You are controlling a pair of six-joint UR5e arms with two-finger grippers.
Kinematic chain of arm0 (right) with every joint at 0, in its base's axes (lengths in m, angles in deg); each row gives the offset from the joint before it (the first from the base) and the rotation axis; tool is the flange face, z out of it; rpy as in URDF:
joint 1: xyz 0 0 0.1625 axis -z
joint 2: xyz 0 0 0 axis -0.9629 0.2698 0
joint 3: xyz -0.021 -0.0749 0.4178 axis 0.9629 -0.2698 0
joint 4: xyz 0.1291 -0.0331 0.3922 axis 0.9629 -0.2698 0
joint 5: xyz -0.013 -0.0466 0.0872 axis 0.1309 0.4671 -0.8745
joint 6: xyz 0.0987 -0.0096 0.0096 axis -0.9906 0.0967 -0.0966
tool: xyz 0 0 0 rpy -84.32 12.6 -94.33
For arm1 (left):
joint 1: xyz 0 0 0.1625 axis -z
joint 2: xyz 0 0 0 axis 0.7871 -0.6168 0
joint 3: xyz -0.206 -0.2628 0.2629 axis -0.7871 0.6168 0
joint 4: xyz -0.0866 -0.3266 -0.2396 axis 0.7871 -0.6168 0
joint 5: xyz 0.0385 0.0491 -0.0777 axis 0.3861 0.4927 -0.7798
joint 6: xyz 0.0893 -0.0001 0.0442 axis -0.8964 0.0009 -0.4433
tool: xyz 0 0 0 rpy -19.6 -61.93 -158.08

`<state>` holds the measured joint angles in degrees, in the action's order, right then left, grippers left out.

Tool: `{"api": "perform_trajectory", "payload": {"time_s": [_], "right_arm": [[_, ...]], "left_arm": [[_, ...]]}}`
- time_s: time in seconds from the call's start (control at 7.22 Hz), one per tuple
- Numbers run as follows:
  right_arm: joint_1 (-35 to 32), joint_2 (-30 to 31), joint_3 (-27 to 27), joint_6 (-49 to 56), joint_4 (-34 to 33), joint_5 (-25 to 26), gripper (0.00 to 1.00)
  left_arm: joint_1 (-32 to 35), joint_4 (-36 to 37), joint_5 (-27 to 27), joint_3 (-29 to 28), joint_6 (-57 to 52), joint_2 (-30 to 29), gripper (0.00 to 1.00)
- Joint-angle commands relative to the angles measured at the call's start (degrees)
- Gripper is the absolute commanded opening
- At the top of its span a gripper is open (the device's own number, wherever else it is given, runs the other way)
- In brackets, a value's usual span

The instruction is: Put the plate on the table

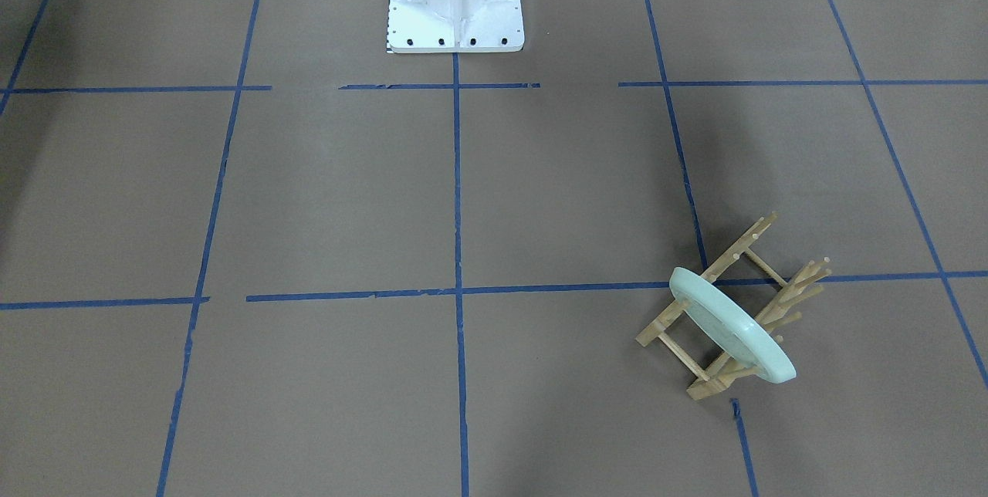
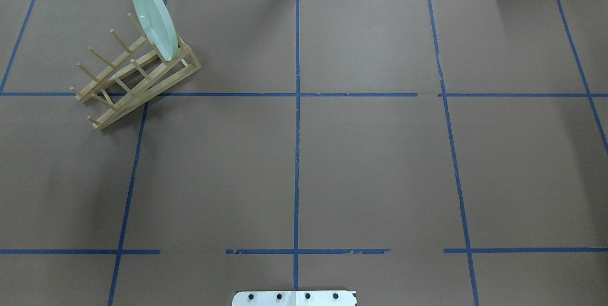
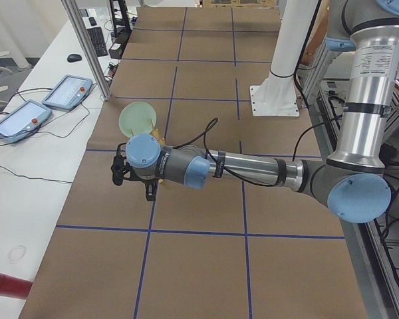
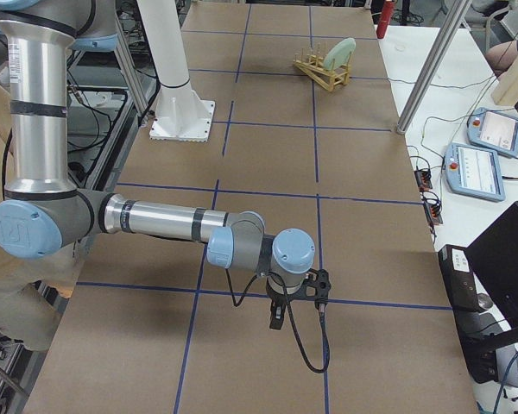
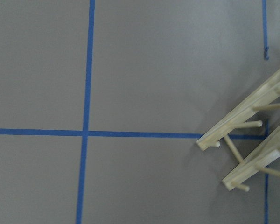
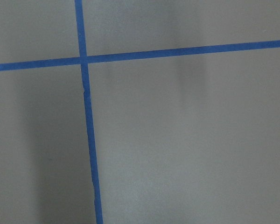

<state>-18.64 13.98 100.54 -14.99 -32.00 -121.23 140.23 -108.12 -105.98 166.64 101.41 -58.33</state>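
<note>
While both arms reach out well above the table (image 2: pixel 370 163), status reads:

Plate (image 2: pixel 154 21): pale mint-green, round, raised rim. Stands on edge, tilted, in the end slot of the wooden peg dish rack (image 2: pixel 137 82); not on the tabletop.
Plate loc.: near the table's far edge, toward the far-left corner.
Rack: lies skewed across blue tape lines (image 2: pixel 297 154); plate sits at the rack end nearest the far edge.
L gripper (image 3: pixel 149 193): points down, near the rack end opp. the plate, apart from the plate. Jaws wide open.
R gripper (image 4: pixel 274 321): points down over the tabletop toward the right-hand edge, well apart from rack and plate. Jaws wide open.
L wrist cam: rack end w/ pegs at view's right, tape crossing at left.
R wrist cam: tabletop w/ one tape crossing.
Robot base (image 1: pixel 455 3): white metal, mid near edge.
</note>
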Motion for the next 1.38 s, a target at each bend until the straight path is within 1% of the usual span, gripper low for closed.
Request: {"api": "perform_trajectory", "payload": {"time_s": [0.0, 0.14, 0.28, 0.42, 0.55, 0.69, 0.83, 0.97, 1.25], "right_arm": [[0.0, 0.0, 0.0, 0.0, 0.0, 0.0, 1.00], [0.0, 0.0, 0.0, 0.0, 0.0, 0.0, 1.00], [0.0, 0.0, 0.0, 0.0, 0.0, 0.0, 1.00], [0.0, 0.0, 0.0, 0.0, 0.0, 0.0, 1.00], [0.0, 0.0, 0.0, 0.0, 0.0, 0.0, 1.00], [0.0, 0.0, 0.0, 0.0, 0.0, 0.0, 1.00], [0.0, 0.0, 0.0, 0.0, 0.0, 0.0, 1.00], [0.0, 0.0, 0.0, 0.0, 0.0, 0.0, 1.00], [0.0, 0.0, 0.0, 0.0, 0.0, 0.0, 1.00]], "left_arm": [[-5.5, -16.4, 0.0, -4.5, 28.6, -7.3, 1.00], [-6.9, -18.4, 0.1, -5.7, 39.2, -11.0, 1.00], [-10.0, -18.4, 2.2, -5.4, 46.2, -13.9, 1.00], [-13.7, -21.6, 9.5, -5.6, 51.8, -16.8, 1.00], [-16.0, -29.0, 17.2, -6.6, 63.3, -17.4, 1.00], [-17.5, -41.0, 21.9, -9.3, 74.6, -17.4, 1.00], [-21.0, -48.5, 31.5, -10.7, 86.1, -18.1, 1.00], [-22.7, -49.8, 35.9, -12.4, 88.0, -19.5, 1.00], [-25.9, -49.5, 36.0, -12.9, 85.1, -20.3, 1.00]]}}
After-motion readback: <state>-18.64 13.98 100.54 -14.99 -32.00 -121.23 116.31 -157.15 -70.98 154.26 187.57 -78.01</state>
